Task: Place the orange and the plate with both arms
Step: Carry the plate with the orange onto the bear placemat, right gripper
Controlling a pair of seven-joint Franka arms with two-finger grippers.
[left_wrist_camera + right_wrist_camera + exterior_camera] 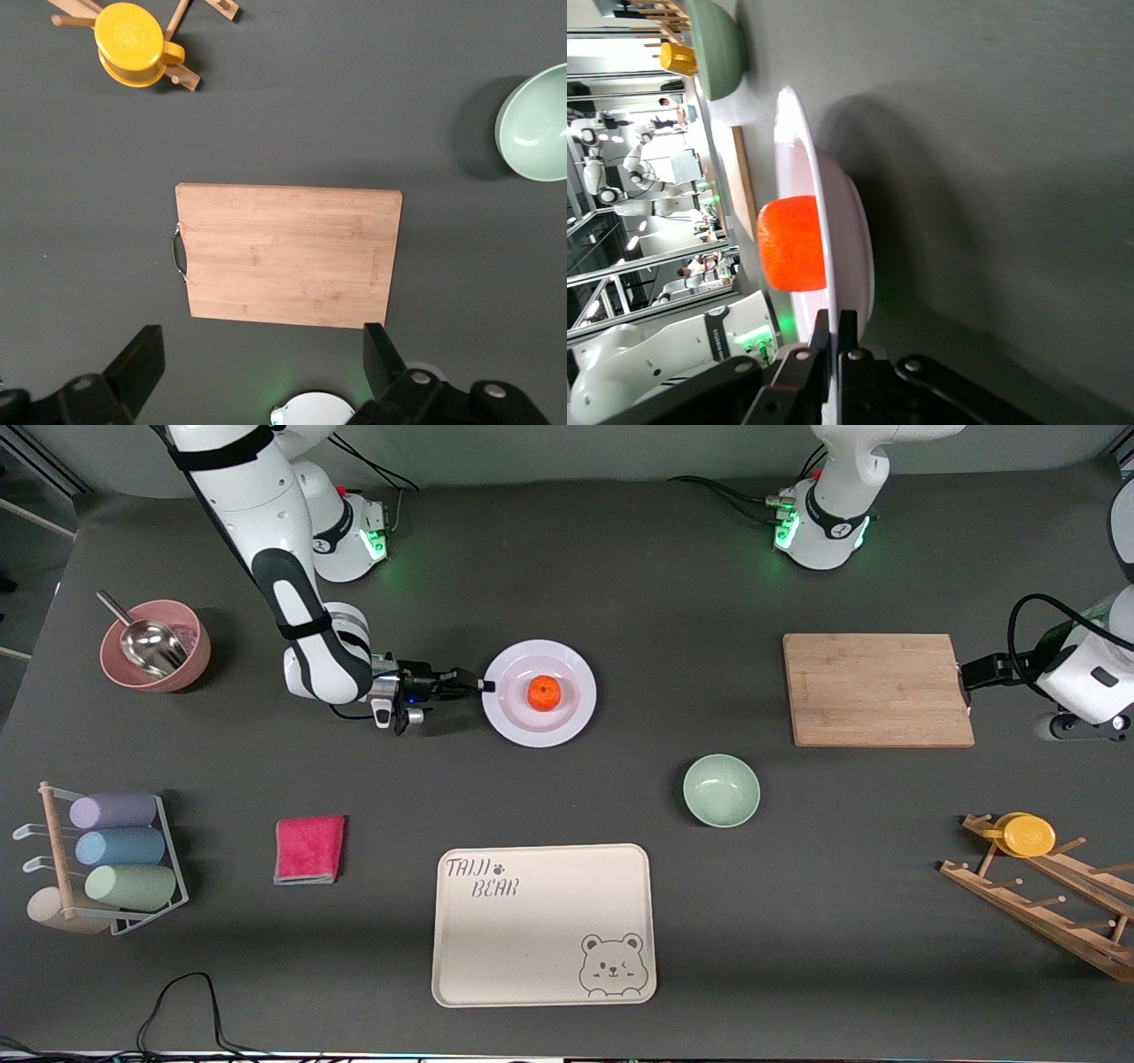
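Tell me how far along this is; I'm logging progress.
Done: the orange sits in the plate. In hand: the right gripper is shut on the plate's rim. Left: moving the plate; the left gripper hangs open over the board.

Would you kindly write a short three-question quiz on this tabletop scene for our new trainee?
1. True or false: the orange lies in the green bowl.
2. The right hand is shut on: A) the pink cloth B) the plate's rim C) the cutting board
3. Fill in: the left hand hangs open over the edge of the ____.

Key: 1. False, it sits on the plate. 2. B. 3. Cutting board.
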